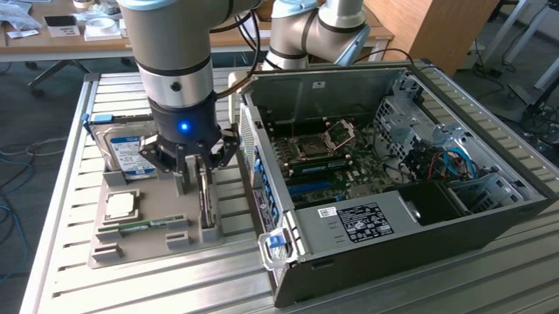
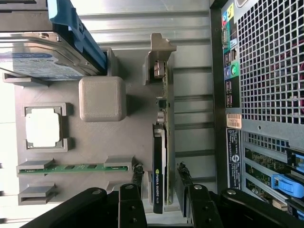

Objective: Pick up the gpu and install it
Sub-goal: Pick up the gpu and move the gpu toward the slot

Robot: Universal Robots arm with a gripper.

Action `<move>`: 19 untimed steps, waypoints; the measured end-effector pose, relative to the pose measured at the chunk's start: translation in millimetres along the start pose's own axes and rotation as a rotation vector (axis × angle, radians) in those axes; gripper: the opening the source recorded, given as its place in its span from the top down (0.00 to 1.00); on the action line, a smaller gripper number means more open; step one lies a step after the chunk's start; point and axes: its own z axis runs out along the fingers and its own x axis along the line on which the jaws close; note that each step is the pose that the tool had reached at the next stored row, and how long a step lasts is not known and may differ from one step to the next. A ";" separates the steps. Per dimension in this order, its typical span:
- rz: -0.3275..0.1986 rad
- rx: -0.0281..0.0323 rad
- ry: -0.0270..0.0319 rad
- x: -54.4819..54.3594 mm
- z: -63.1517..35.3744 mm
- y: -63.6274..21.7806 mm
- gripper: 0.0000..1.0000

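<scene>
One tool spread astride gpu | wrist view: NVIDIA label legible

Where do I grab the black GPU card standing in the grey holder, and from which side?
Probably from straight above: the thin black GPU card stands on edge in a slot of the grey plastic holder, so pinch its exposed upper edge, a jaw on each flat face.

The counter is a silver metal top made of long flat slats. A flat grey plastic tray lies on it at about 9 o'clock in the exterior view. A big open black computer box lies just beside the tray, at 3 o'clock.
</scene>
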 end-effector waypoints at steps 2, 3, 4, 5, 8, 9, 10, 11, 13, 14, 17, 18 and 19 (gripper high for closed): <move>0.000 0.0002 0.0002 0.0 0.1 0.0 0.58; 0.000 0.0002 0.0003 0.0 0.1 0.0 0.58; 0.000 0.0002 0.0002 0.0 0.1 0.0 0.58; 0.000 0.0002 0.0002 0.0 0.1 0.0 0.58; 0.000 0.0000 0.0001 -1.0 1.3 0.0 0.58; 0.000 0.0001 0.0002 -1.0 1.4 0.0 0.58; 0.000 0.0001 0.0001 -1.1 1.4 0.0 0.58; 0.000 0.0001 0.0002 -1.0 1.4 0.0 0.58; 0.000 0.0001 0.0002 -1.0 1.4 0.0 0.58; 0.000 0.0002 0.0002 -1.1 1.4 0.0 0.58; 0.000 -0.0001 0.0001 -1.3 2.1 0.0 0.58; 0.000 0.0000 0.0001 -1.3 2.1 0.0 0.58; 0.000 0.0000 0.0001 -1.3 2.1 0.0 0.58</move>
